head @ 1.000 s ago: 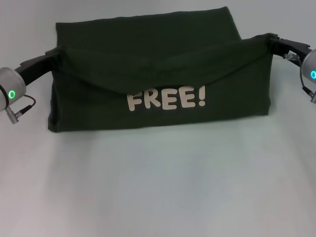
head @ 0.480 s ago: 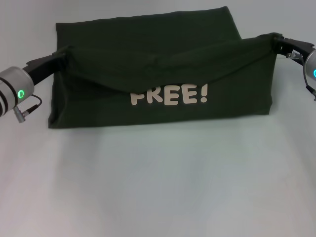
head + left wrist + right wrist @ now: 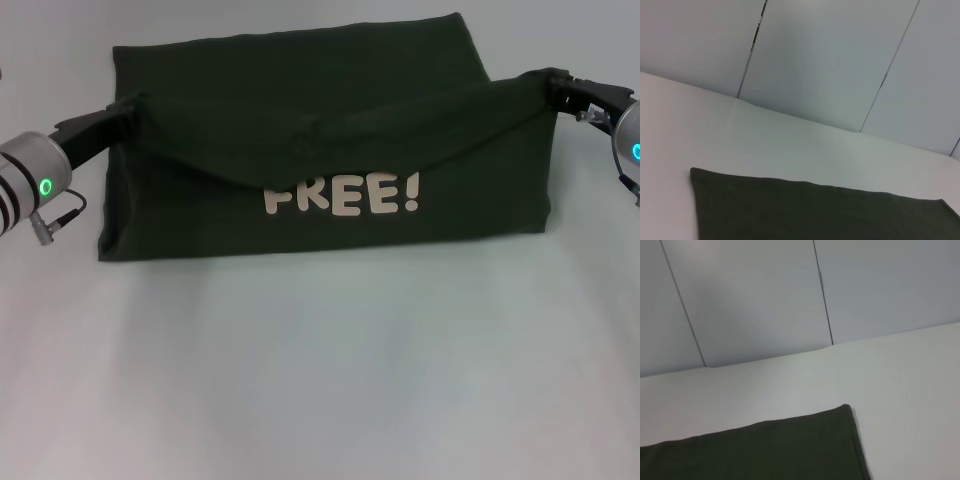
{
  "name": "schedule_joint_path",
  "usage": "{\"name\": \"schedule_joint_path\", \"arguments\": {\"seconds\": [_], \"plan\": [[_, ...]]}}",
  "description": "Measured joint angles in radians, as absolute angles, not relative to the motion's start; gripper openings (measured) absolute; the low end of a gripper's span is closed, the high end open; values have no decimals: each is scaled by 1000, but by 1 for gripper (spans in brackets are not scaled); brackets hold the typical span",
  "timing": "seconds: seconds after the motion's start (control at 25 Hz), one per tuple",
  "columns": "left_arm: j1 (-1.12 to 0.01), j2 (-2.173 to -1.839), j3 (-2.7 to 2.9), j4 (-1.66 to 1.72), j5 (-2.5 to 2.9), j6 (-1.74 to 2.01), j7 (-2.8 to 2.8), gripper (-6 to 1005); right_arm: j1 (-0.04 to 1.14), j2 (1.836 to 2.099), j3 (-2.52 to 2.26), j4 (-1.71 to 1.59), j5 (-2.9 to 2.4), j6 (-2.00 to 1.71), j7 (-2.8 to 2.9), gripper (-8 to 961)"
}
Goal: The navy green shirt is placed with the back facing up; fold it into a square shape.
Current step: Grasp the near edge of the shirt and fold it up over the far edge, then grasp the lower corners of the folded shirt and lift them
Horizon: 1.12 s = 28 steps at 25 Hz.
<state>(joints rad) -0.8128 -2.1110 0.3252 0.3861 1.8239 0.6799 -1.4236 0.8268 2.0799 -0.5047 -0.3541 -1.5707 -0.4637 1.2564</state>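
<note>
Head view: we see the left end effector (image 3: 128,108) and right end effector (image 3: 553,88) each clamped on a shirt (image 3: 300,90) corner, the lifted fold slung between them above white lettering (image 3: 342,196), over the worktop (image 3: 320,380).

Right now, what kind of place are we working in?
Probably a lab or test bench: a bare white table, plain grey wall panels behind it, and only the navy green shirt laid out, each end held by a claw.
</note>
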Motion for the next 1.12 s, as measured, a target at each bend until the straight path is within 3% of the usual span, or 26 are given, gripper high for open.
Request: {"name": "schedule_joint_path", "arguments": {"seconds": [0.16,0.4,0.6,0.68,0.8,1.12], "plan": [[-814,-2113,325,384,1823,663,-1425,16,829,2080,-504,-354,-1571,-467,1245,53],[-812,-2121,326,383,1772,628,-1427,102,836,2078,-507,-354,-1571,-472,1242,235],[-808,-2120,324,383,1757,627,-1427,173,838,2075,-507,-354,-1571,-472,1241,509],[-806,-2118,324,383,1751,627,-1427,372,838,2075,-508,-355,-1571,-473,1241,597],[-806,-2112,325,384,1747,633,-1429,490,838,2074,-506,-358,-1571,-473,1241,730],[-805,-2109,329,385,1746,639,-1432,835,838,2074,-506,-359,-1571,-473,1241,761]]}}
